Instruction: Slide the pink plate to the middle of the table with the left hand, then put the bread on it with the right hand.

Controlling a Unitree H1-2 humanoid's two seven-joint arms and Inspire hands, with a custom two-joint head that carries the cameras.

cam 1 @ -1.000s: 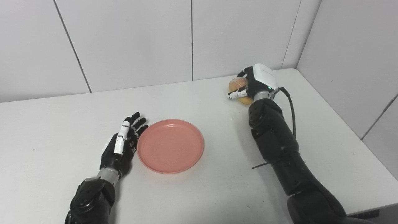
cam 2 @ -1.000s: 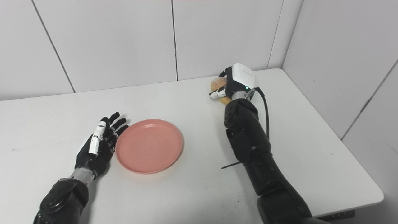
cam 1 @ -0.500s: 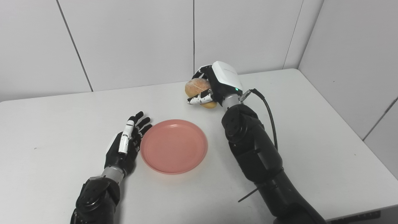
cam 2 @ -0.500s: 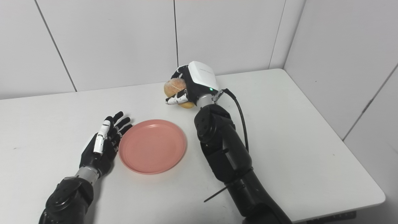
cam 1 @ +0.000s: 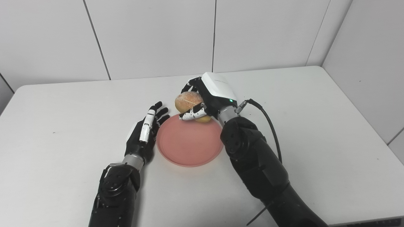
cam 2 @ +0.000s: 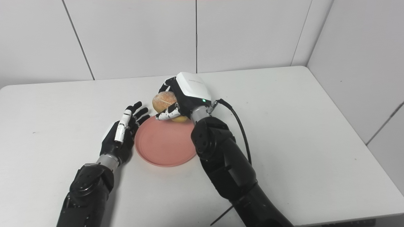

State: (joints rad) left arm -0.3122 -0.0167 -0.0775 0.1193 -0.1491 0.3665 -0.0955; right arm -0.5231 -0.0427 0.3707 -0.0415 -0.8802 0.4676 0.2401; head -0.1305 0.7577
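Pink plate (cam 1: 189, 148), golden-brown bread (cam 1: 188, 101), white table (cam 1: 63, 126).

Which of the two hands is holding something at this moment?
The right hand, with the white back: its fingers are closed around the bread over the pink plate's far edge. The left hand lies open beside the plate, holding nothing.

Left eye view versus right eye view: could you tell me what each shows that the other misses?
Only the left eye view shows the table's far-left corner. Only the right eye view follows its right edge almost to the near corner. Both show the right hand shut on the bread above the pink plate's far rim, left hand open alongside.
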